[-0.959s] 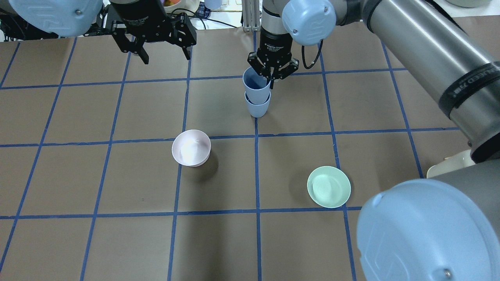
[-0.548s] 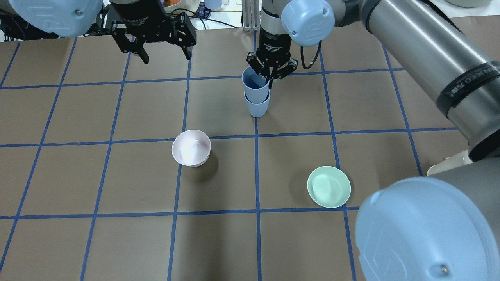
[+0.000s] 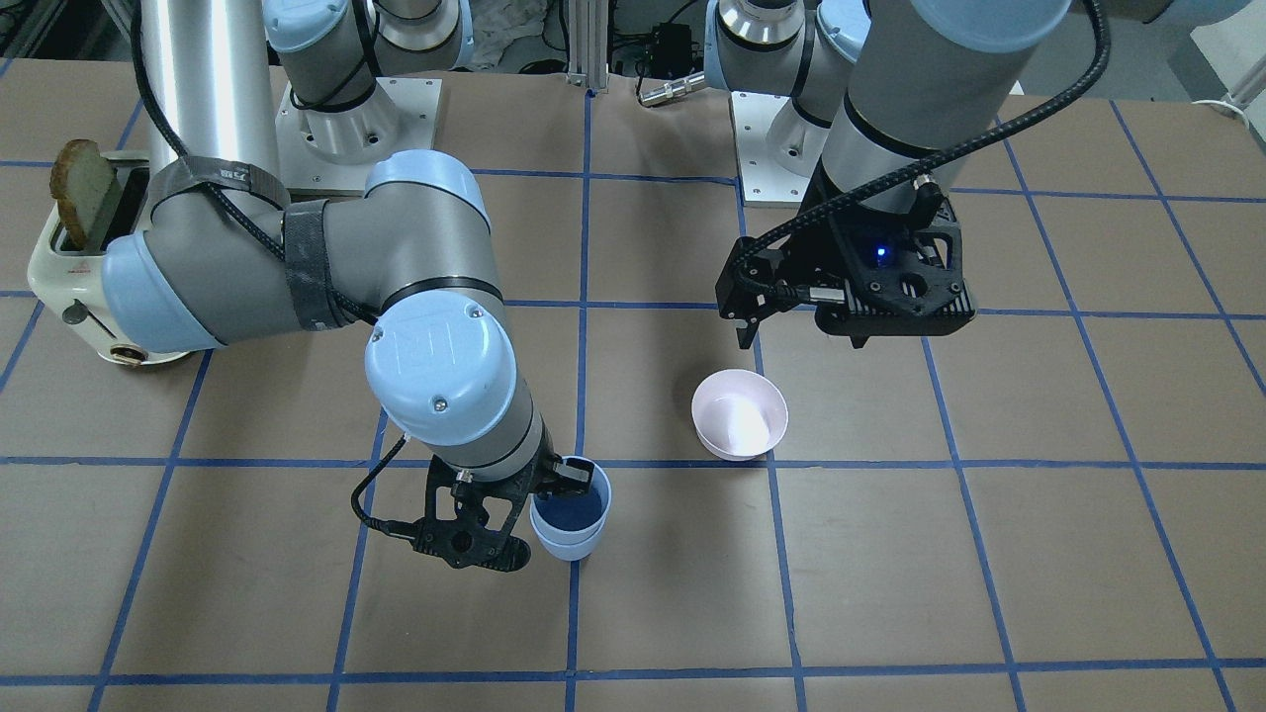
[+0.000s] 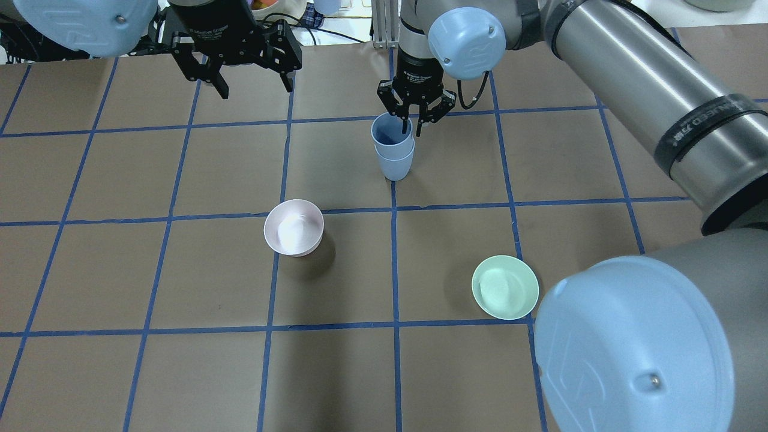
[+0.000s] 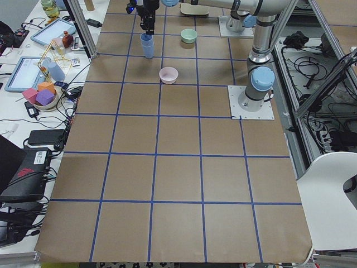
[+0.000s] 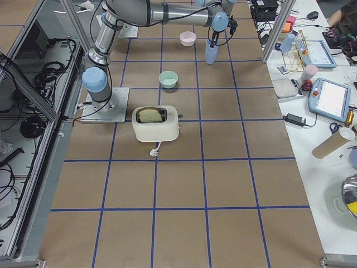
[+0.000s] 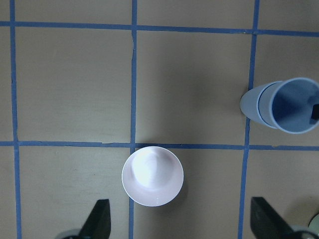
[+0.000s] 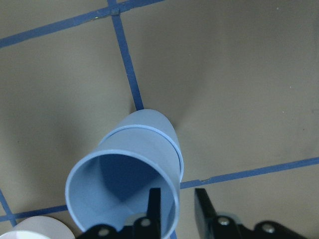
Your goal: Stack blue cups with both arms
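Directly beneath the right gripper (image 8: 177,196), the upper blue cup (image 8: 144,144) sits nested in the lower blue cup (image 8: 149,118), upright on the table (image 8: 239,74). Its fingers straddle the upper rim, narrowly parted, one inside and one outside. You should expect light, smooth, stiff plastic that tips easily; pinch the rim wall. The left gripper (image 7: 182,219) hangs spread wide above the pink bowl (image 7: 152,175).

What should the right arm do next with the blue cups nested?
Probably lift the right gripper straight up. The upper blue cup sits nested in the lower blue cup, and the jaws straddle its rim with a gap showing, so it looks unclamped; a sideways pull could tip the stack.
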